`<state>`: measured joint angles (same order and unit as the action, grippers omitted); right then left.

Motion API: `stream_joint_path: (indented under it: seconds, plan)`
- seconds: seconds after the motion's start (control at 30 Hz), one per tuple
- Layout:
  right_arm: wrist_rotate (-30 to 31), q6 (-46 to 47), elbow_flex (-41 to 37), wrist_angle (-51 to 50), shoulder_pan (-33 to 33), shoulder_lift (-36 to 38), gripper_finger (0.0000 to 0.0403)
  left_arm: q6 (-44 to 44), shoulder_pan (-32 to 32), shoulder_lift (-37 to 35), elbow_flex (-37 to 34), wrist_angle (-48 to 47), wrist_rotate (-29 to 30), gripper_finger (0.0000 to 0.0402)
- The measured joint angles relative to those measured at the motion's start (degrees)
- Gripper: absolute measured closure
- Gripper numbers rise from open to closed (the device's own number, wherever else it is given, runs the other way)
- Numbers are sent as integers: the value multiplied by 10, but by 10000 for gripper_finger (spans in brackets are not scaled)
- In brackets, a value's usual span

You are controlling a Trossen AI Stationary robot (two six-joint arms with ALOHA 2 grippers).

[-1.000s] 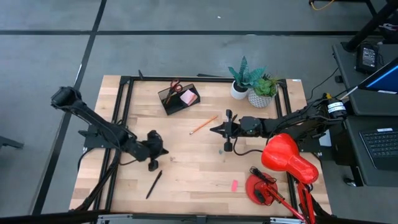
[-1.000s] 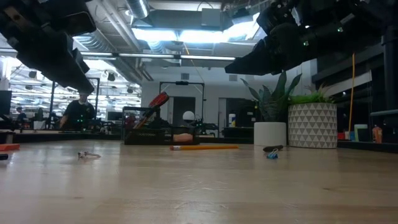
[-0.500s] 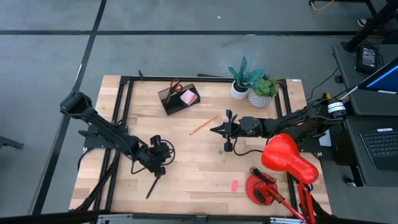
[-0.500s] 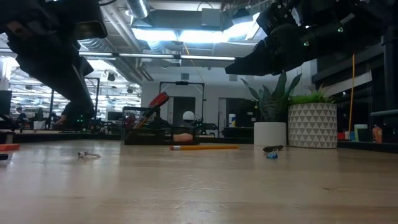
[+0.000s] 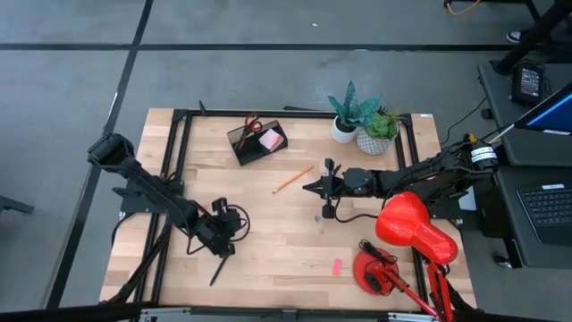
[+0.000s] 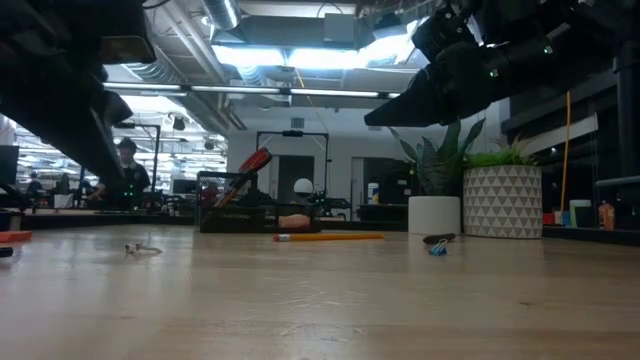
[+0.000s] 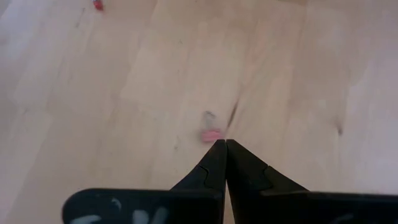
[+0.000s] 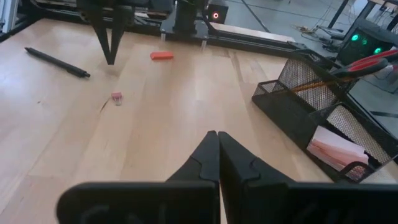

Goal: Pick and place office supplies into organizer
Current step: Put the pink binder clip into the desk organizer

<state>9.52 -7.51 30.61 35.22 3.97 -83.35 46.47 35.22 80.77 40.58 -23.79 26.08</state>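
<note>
- The left pincer (image 5: 234, 234) is over the near-left part of the table (image 5: 286, 250), its two dark fingers (image 7: 214, 165) pressed together to a point and holding nothing.
- Just below and beside that pincer lies a black pen (image 5: 221, 266), a slim dark stick with its long axis on a diagonal, one end toward the pincer and the other toward the table's near-left edge.
- In the left wrist view a small pink clip (image 7: 211, 134) lies on the wood right at the fingertips, apart from them as far as can be seen; the same piece shows in the right wrist view (image 8: 116, 96) as a small pink block with a thin wire tail.
- The organizer (image 5: 257, 140) sits well beyond the left pincer, toward the table's far edge: a dark mesh tray, its long side turned at a slant.
- In it red-handled scissors (image 5: 251, 124) stand handles up, and a pink pad (image 5: 271, 139) fills the end compartment nearer the right pincer.
- An orange pencil (image 5: 292, 180) lies between the organizer and the right pincer, long axis diagonal, one end toward that pincer.
- A pink eraser (image 5: 337, 266) lies flat on the near side of the table, well away from both pincers.
- The right pincer (image 5: 308, 188) hovers near mid-table, fingers (image 8: 208, 155) closed tight on nothing, pointing toward the left arm.
</note>
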Motion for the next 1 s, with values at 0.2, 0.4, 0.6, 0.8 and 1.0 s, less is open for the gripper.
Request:
stream_joint_path:
  seconds: [0.2, 0.4, 0.6, 0.8, 1.0]
  plan:
    - [0, 5, 0, 0, -1, 0, 402, 20, 26, 0, 0, -1, 27, 398]
    - [0, 14, 0, 0, -1, 0, 402, -17, 27, 0, 0, -4, 40, 396]
    - [0, 30, 0, 0, -1, 0, 402, -22, 27, 0, 0, -4, 39, 373]
    - [0, 29, 0, 0, -1, 0, 402, 1, 27, 0, 0, -4, 24, 327]
    - [0, 29, 0, 0, -1, 0, 402, 25, 27, 0, -31, 36, 26, 277]
